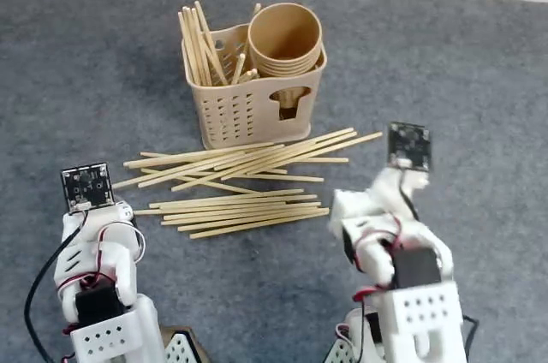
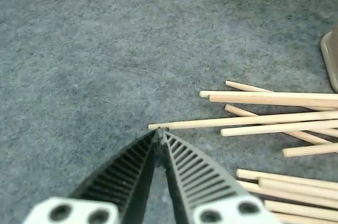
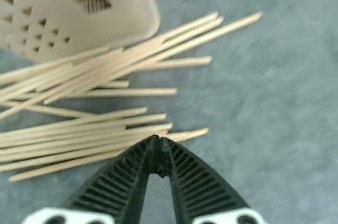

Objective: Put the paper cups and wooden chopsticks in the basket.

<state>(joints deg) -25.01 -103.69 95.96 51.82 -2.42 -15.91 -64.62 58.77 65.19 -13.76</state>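
Grey carpet [image 1: 103,63] covers the table, where loose pale wooden chopsticks [image 1: 240,187] lie before the beige perforated plastic basket [image 1: 248,115], which holds stacked brown paper cups [image 1: 285,38]. The left gripper [image 2: 160,131] and right gripper [image 3: 157,139] sit near the pile's opposite ends, jaws together, empty. Best to open 1 wide, straddle a few sticks mid-length and pinch squarely.

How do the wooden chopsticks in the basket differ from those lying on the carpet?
The wooden chopsticks in the beige perforated basket stand nearly upright; the wooden chopsticks on the grey carpet lie flat. Those in the basket are fewer. Both are thin, pale sticks.
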